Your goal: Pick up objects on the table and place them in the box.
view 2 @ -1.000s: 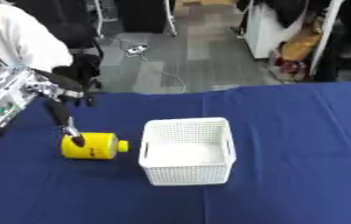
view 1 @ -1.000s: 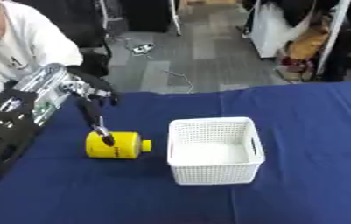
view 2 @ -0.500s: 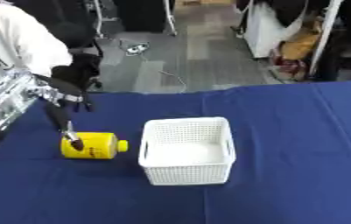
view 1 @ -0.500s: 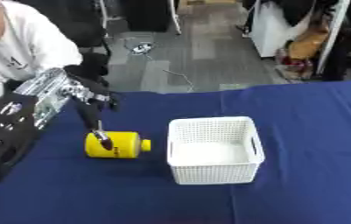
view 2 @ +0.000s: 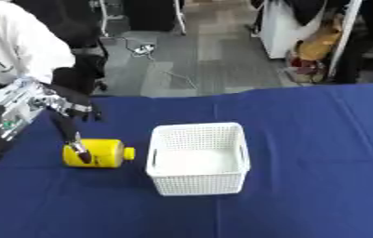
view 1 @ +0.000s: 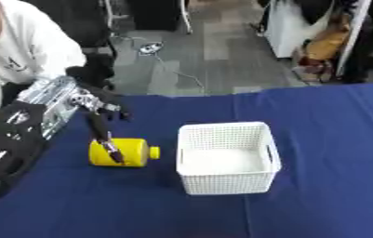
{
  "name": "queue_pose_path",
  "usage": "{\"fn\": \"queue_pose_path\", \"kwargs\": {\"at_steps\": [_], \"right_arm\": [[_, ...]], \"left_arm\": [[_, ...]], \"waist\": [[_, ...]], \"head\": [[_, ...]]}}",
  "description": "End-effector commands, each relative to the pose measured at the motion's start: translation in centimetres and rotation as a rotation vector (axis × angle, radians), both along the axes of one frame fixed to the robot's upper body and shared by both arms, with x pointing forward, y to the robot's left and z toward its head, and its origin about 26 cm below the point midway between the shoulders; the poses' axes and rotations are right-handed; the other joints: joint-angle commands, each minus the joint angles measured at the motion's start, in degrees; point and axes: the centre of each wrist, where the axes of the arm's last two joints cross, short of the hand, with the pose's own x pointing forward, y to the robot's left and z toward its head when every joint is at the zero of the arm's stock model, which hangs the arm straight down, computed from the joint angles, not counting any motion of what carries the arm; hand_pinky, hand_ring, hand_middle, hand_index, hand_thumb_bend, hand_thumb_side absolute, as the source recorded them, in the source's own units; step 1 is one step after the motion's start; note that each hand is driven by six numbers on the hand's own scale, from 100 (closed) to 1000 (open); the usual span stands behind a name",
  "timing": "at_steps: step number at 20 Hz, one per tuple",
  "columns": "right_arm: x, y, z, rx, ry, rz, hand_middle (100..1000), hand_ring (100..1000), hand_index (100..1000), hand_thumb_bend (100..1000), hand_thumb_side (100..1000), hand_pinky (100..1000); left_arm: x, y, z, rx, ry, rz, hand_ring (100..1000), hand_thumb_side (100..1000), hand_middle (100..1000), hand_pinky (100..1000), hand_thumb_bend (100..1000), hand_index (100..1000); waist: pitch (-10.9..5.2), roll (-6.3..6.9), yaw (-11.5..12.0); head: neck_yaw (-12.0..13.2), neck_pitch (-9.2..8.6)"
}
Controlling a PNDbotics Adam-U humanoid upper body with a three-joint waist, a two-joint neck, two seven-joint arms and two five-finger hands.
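I see my left hand (view 1: 100, 122) reaching down over the yellow bottle (view 1: 123, 152), which lies on its side just left of the white basket (view 1: 226, 158). Only a narrow gap separates bottle cap and basket wall. The basket's top stands open, and blue table (view 1: 328, 139) lies bare to its right.
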Motion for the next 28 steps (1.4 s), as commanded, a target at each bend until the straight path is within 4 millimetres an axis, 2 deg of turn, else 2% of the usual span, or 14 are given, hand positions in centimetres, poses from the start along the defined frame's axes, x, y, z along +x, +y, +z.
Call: {"fn": "queue_pose_path", "kwargs": {"at_steps": [1, 12, 22, 28], "right_arm": [[-0.3, 0.2, 1.0, -0.006, -0.034, 0.005, 597, 490, 742, 100, 1000, 421], [-0.2, 0.5, 1.2, -0.020, -0.036, 0.013, 600, 493, 739, 100, 1000, 425], [-0.2, 0.6, 1.3, -0.023, -0.038, 0.017, 601, 494, 738, 100, 1000, 426], [-0.2, 0.7, 1.4, -0.021, -0.039, 0.022, 601, 494, 738, 100, 1000, 426]], "left_arm": [[0.0, 0.4, 0.9, 0.049, 0.040, -0.043, 744, 595, 874, 647, 933, 953], [0.2, 0.6, 0.8, 0.091, 0.041, -0.036, 760, 608, 895, 664, 918, 953], [0.3, 1.1, 0.0, 0.108, 0.063, -0.023, 757, 574, 894, 670, 938, 956], [0.3, 1.5, -0.3, 0.105, 0.071, 0.001, 754, 561, 891, 666, 919, 957]], "waist": [[-0.45, -0.13, -0.21], [-0.04, -0.08, -0.70], [0.45, -0.19, -1.02], [0.62, -0.27, -1.16]], "head": [[0.73, -0.21], [1.59, -0.50], [1.88, -0.89], [2.07, -1.08]]}}
